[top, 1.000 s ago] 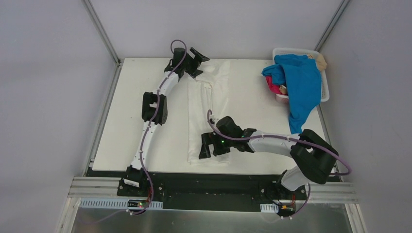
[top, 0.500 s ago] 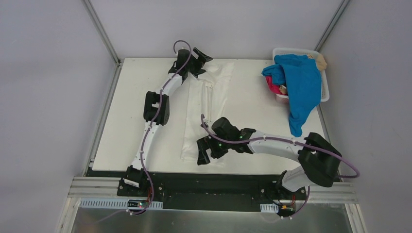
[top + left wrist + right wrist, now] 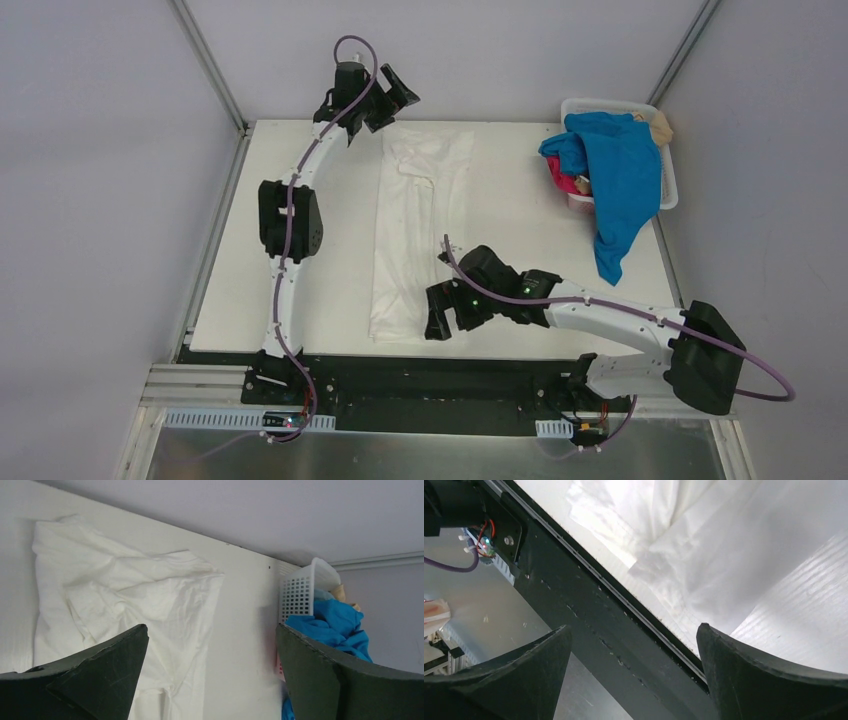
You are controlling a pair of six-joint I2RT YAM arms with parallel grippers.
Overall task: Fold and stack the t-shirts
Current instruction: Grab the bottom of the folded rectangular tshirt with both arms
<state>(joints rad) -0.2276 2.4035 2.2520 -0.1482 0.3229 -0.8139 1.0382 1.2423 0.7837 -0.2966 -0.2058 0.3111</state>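
A white t-shirt [image 3: 415, 225] lies folded into a long narrow strip down the middle of the table, with no print showing. It also shows in the left wrist view [image 3: 125, 595] and the right wrist view [image 3: 724, 540]. My left gripper [image 3: 392, 97] is open and empty, raised above the shirt's far end [image 3: 212, 645]. My right gripper [image 3: 441, 322] is open and empty just right of the shirt's near end, over the table's front edge [image 3: 634, 635]. A bright blue t-shirt [image 3: 625, 175] hangs over the basket, with a magenta-pink one [image 3: 563, 181] and a tan one [image 3: 660, 125] inside.
The white slotted basket [image 3: 668, 190] stands at the far right corner and shows in the left wrist view [image 3: 300, 592]. The blue shirt's tail drapes onto the table [image 3: 608, 262]. A black rail [image 3: 599, 610] runs along the table's front edge.
The shirt's near end has slid left. My left gripper has lifted up and back. My right gripper has lifted a little.
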